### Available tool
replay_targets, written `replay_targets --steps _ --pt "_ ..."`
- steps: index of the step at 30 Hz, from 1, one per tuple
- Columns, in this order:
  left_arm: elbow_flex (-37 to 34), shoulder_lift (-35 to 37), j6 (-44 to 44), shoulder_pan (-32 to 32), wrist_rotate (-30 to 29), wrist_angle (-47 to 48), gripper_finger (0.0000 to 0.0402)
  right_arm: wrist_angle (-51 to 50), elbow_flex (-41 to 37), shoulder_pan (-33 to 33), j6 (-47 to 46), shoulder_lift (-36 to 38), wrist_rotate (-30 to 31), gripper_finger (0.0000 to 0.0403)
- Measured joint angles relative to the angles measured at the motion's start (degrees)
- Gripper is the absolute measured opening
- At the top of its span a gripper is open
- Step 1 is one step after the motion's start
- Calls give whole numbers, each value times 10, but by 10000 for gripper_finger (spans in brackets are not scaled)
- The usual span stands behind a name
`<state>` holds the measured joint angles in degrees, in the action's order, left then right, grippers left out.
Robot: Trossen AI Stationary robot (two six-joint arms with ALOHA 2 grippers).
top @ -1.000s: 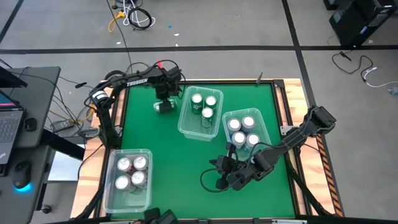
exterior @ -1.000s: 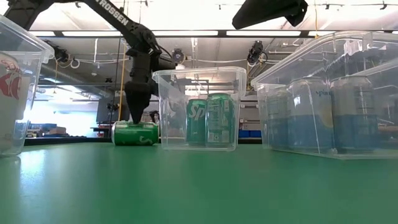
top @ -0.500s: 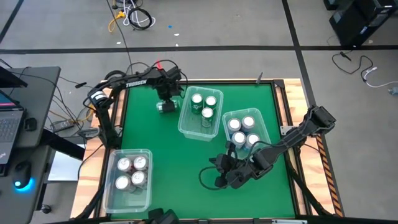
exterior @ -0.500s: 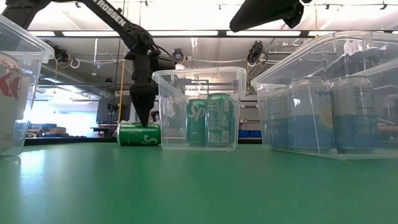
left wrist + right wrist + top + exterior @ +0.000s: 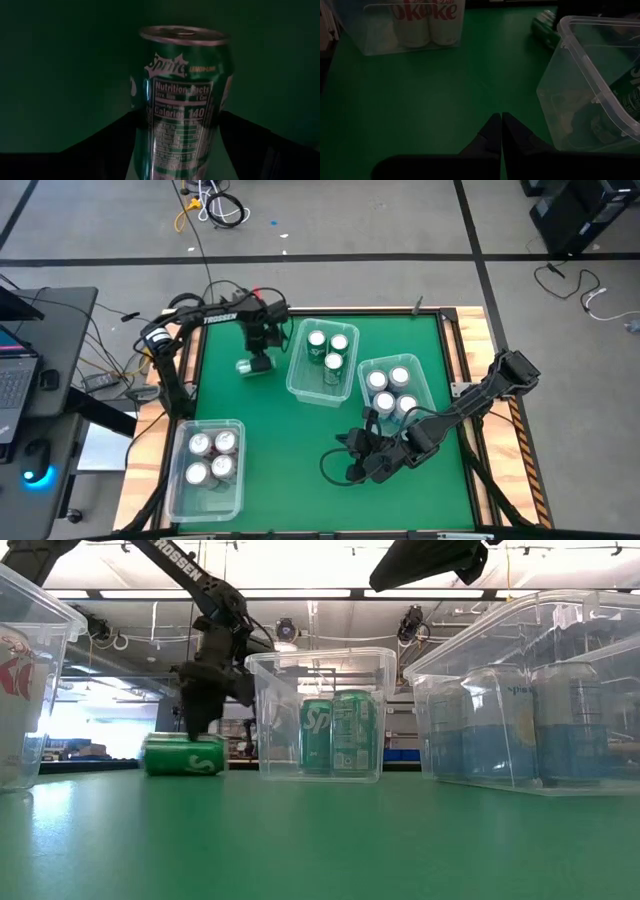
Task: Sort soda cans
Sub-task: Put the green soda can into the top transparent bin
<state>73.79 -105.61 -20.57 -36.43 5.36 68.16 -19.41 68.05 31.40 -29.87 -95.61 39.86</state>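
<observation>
A green soda can (image 5: 250,366) (image 5: 185,755) (image 5: 182,95) lies on its side left of the middle bin. My left gripper (image 5: 257,357) (image 5: 196,728) (image 5: 180,122) stands over it, shut on it. The clear middle bin (image 5: 296,376) holds three upright green cans (image 5: 326,352) (image 5: 338,733). In the right bin (image 5: 432,392) stand several blue cans (image 5: 393,392) (image 5: 500,725). Silver-white cans (image 5: 211,457) fill the near-left bin (image 5: 178,480). My right gripper (image 5: 351,471) (image 5: 501,120) hangs shut over the table's near side. My left gripper pinches the green can's body (image 5: 150,125) between its two fingers, one on each long side, about mid-length. The fingers (image 5: 120,135) come from above, pointing down, and lie across the can. The can stays level on its side, down at the table top (image 5: 185,772).
The middle bin's wall (image 5: 262,720) stands just right of the held can. Bare green table (image 5: 270,430) lies between the three bins. A cable (image 5: 330,465) loops near my right gripper. Wooden table edges and a desk with a laptop (image 5: 15,380) border the left side.
My left gripper has turned about its wrist and moved toward the table's left and near edges, away from the middle bin. The green can has slid along with it, still on its side, leaving a gap between can and bin.
</observation>
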Motion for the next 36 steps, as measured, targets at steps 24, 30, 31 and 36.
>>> replay_targets --steps 24,30,31,36 --pt "-2 -2 47 262 72 43 280 -19 0 44 20 52 -1 7" --pt "-1 -1 63 318 80 24 280 -37 0 45 18 58 9 9" --pt "-1 -1 64 327 85 20 280 -38 0 45 18 58 9 9" --pt "-1 -1 89 371 111 -17 280 -47 1 50 16 58 9 12"
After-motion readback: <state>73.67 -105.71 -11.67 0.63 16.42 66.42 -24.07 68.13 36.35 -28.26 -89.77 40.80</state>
